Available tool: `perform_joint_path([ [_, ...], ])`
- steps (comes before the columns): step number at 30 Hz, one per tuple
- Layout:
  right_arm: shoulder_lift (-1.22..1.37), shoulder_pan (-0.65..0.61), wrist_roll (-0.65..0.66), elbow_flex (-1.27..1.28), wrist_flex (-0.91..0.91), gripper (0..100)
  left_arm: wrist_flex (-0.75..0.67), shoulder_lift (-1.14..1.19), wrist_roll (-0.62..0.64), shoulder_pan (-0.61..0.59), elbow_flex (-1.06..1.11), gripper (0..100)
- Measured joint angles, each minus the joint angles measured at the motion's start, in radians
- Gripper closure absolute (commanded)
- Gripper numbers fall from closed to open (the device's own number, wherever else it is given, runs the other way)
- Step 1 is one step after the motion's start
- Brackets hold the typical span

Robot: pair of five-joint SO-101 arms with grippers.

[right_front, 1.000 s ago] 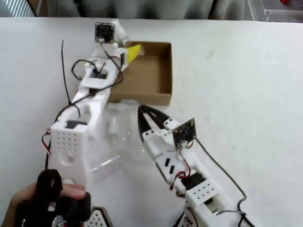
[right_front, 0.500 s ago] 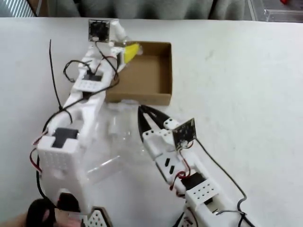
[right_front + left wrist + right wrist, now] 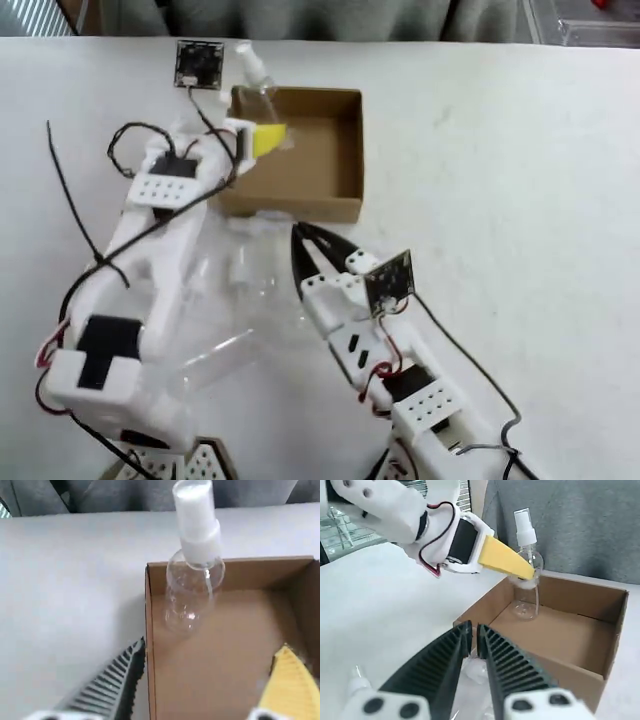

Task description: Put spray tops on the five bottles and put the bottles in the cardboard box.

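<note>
Clear bottle (image 3: 194, 587) stands in cardboard box (image 3: 225, 645); left jaws have backed away.

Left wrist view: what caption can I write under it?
Spray bottle standing in the cardboard box's corner, the left arm's fingers open wide.

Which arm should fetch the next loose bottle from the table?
Right, probably: the right gripper sits beside the loose bottles, while the left gripper is at the cardboard box.
</note>
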Motion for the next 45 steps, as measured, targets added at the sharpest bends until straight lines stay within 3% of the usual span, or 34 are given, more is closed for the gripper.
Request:
perform_joint_path([
  [9, 0.0, 0.0, 0.0, 0.0, 0.0, 98.3, 0.497, -0.215, 0.0, 0.0, 0.0, 63],
  [16, 0.0, 0.0, 0.021, 0.0, 0.0, 98.3, 0.779, -0.428, 0.0, 0.0, 0.057, 63],
  [20, 0.0, 0.0, 0.081, 0.0, 0.0, 98.3, 0.807, -0.585, -0.035, 0.0, 0.195, 66],
  [27, 0.0, 0.0, 0.098, 0.0, 0.0, 98.3, 0.807, -0.838, -0.19, 0.0, 0.437, 92],
  [32, 0.0, 0.0, 0.1, 0.0, 0.0, 98.3, 0.818, -1.003, -0.331, 0.0, 0.525, 90],
  [40, 0.0, 0.0, 0.1, 0.0, 0.0, 98.3, 1.007, -1.283, -0.566, 0.0, 0.643, 90],
  [45, 0.0, 0.0, 0.1, 0.0, 0.0, 98.3, 1.028, -1.402, -0.608, 0.0, 0.753, 93],
])
